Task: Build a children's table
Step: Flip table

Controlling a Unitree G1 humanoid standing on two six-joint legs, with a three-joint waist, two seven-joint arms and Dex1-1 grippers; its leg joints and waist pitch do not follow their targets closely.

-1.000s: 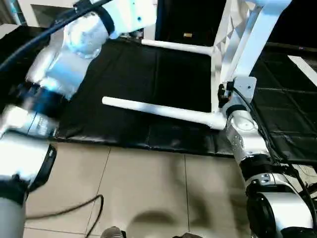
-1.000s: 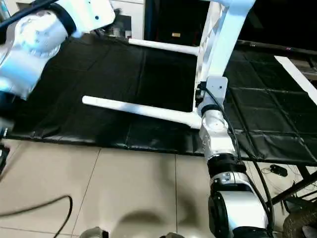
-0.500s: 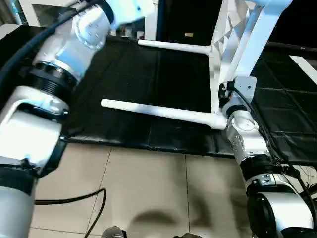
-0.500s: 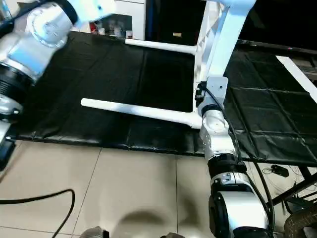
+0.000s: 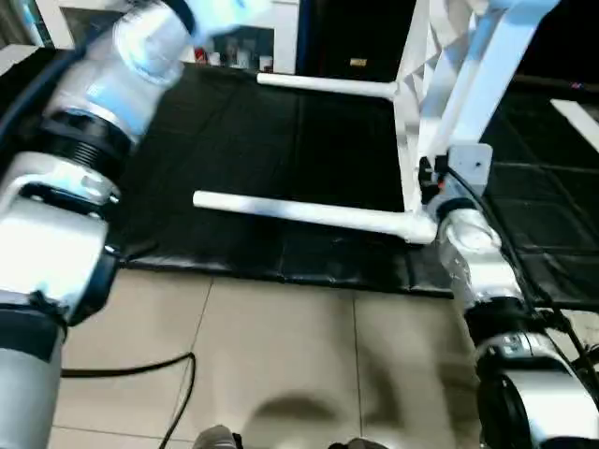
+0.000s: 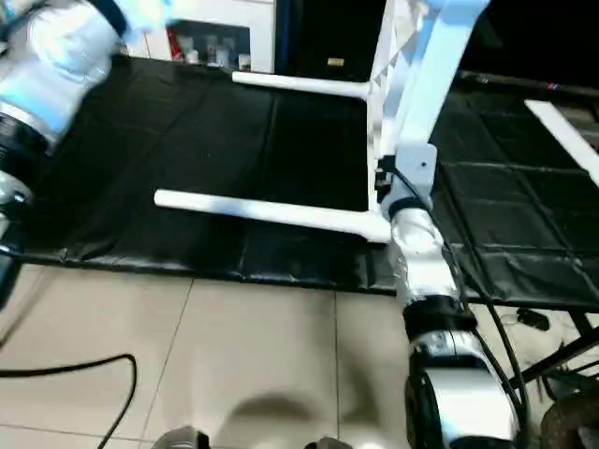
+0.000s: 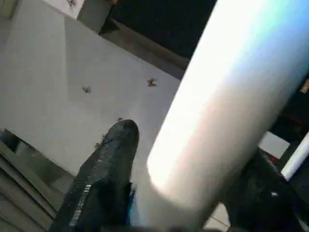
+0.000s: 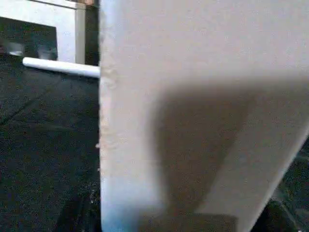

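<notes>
So the biggest thing is the black mat [image 5: 281, 140] spread over a raised table, with the beige floor tiles [image 5: 281, 365] in front of it. On the mat the table top [image 5: 426, 112] is tipped up on its edge, ribbed underside facing the robot's left, and two white legs already sit in its sockets and stick out level toward the left: the near leg [image 5: 299, 212] low down and the far leg [image 5: 328, 86] further back. The right gripper [image 5: 432, 182] is at the lower near corner of the top; in its wrist view the white edge sits between its fingers, so it looks clamped on the top. Up at the left, the left gripper [image 7: 186, 193] has another white leg [image 7: 227, 96] between its black fingers [image 7: 104, 174], closed around it. A black cable [image 6: 65, 369] lies on the tiles.
</notes>
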